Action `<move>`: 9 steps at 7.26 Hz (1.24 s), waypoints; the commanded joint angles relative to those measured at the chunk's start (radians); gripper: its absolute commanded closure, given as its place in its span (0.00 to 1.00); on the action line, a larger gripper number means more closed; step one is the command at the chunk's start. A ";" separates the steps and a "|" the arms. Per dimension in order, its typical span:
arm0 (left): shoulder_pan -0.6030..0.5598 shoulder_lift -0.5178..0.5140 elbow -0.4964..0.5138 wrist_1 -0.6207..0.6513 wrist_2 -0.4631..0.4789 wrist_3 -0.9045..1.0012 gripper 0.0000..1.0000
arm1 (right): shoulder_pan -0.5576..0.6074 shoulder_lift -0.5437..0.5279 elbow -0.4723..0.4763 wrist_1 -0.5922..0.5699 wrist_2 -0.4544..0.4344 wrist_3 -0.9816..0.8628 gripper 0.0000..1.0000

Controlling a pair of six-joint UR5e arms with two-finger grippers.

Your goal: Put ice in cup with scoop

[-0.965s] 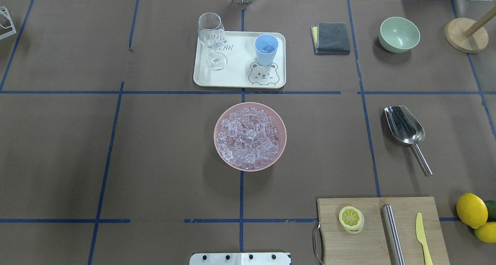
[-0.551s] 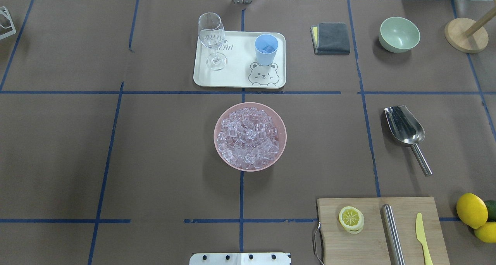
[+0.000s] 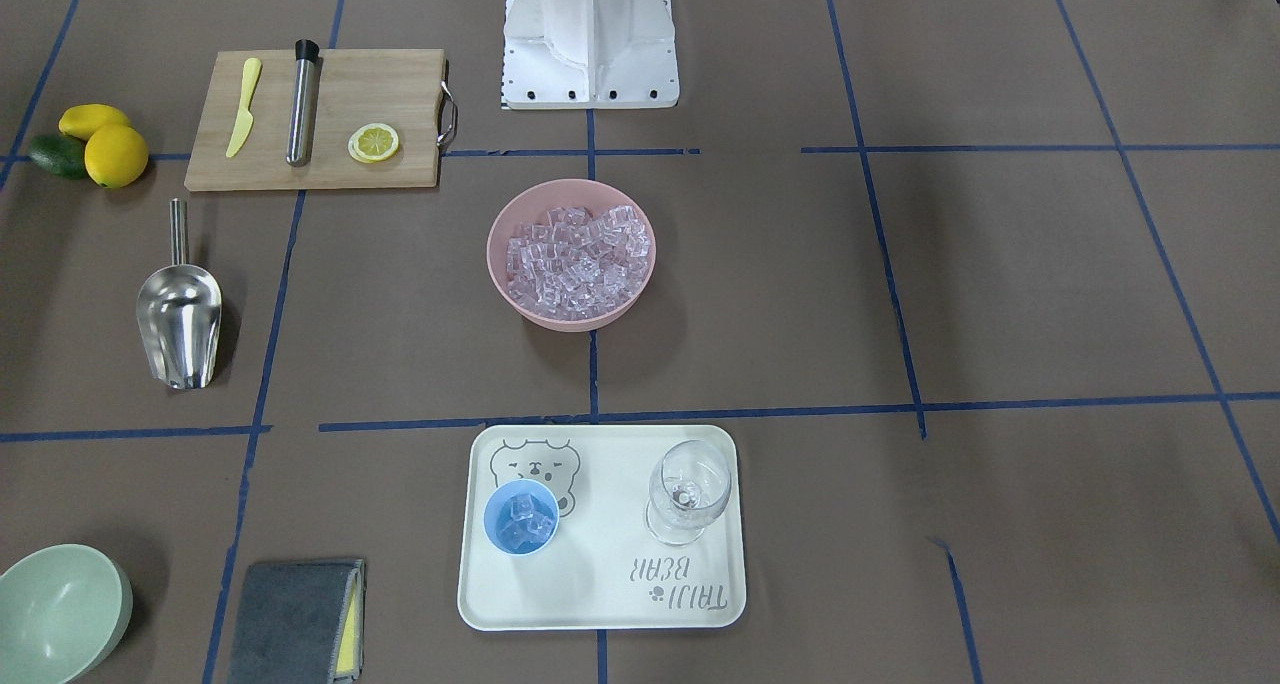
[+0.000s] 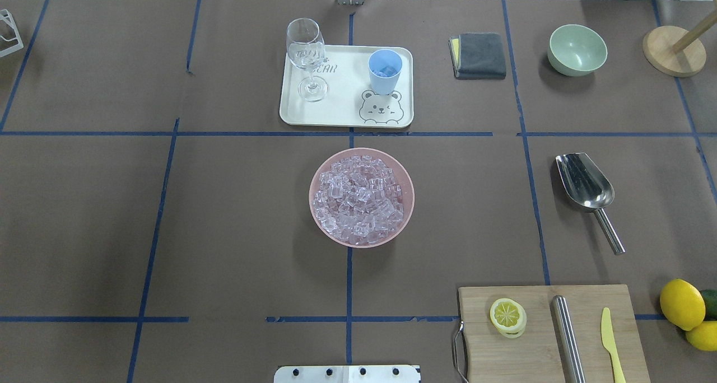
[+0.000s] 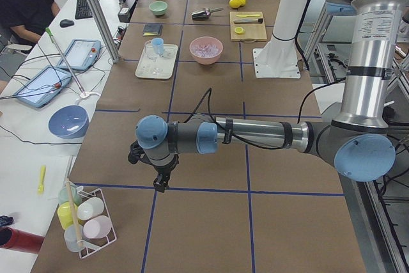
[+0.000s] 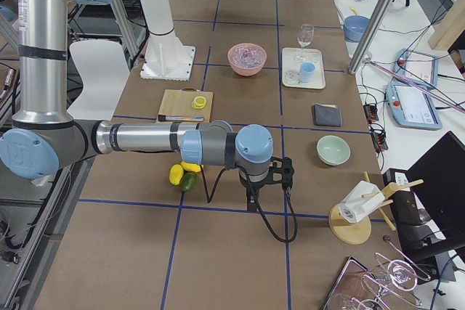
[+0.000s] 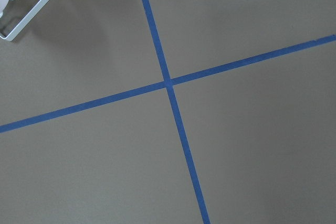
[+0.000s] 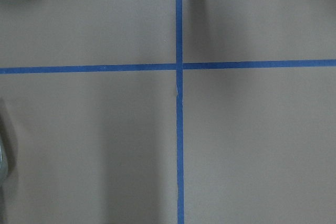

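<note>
- The scoop [image 4: 585, 182] is lying flat on the table [image 4: 224, 204], out on the robot's right. Its open trough is pointing away from the robot and its rod handle back toward it, and nothing is touching it.
- The ice [image 4: 361, 199] is sitting heaped in a pink bowl [image 4: 311, 195] at the middle of the table, well apart from the scoop.
- The cup [image 4: 385, 71] is standing upright on a cream tray [image 4: 341, 106] beyond the bowl, right by the printed bear face. From the front-facing view a few cubes are showing inside it already.
- A wine glass [image 4: 307, 55] is sharing the tray, standing upright on the cup's left as the robot sees it.
- The left gripper [image 5: 160, 180] is hanging high over bare table at the robot's far left end, close to a wire rack of pastel cups [image 5: 86, 218] (its wrist camera is picking up only crossed blue tape and a corner of that rack). Whether its fingers are apart or together, I cannot tell.
- The right gripper [image 6: 285, 173] is hovering over the far right end, pointing down near a tape crossing. Its jaws cannot be judged from here either.
- Near the robot's right, a cutting board [image 4: 538, 344] is carrying a lemon slice [image 4: 507, 316], a steel cylinder [image 4: 567, 335] and a yellow knife [image 4: 610, 338].
- Whole lemons [image 4: 681, 303] are resting just beside the board.
</note>
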 commanded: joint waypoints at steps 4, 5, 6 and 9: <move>0.002 0.000 -0.001 -0.002 -0.002 -0.090 0.00 | 0.000 -0.001 0.005 0.000 -0.004 -0.002 0.00; 0.002 -0.002 -0.003 -0.002 0.000 -0.138 0.00 | 0.000 -0.001 0.005 0.000 -0.004 -0.002 0.00; 0.002 -0.002 -0.003 -0.002 -0.002 -0.144 0.00 | 0.000 0.001 0.005 0.000 -0.004 -0.001 0.00; 0.002 -0.002 -0.005 -0.002 -0.002 -0.146 0.00 | 0.000 0.002 0.005 0.000 -0.001 0.001 0.00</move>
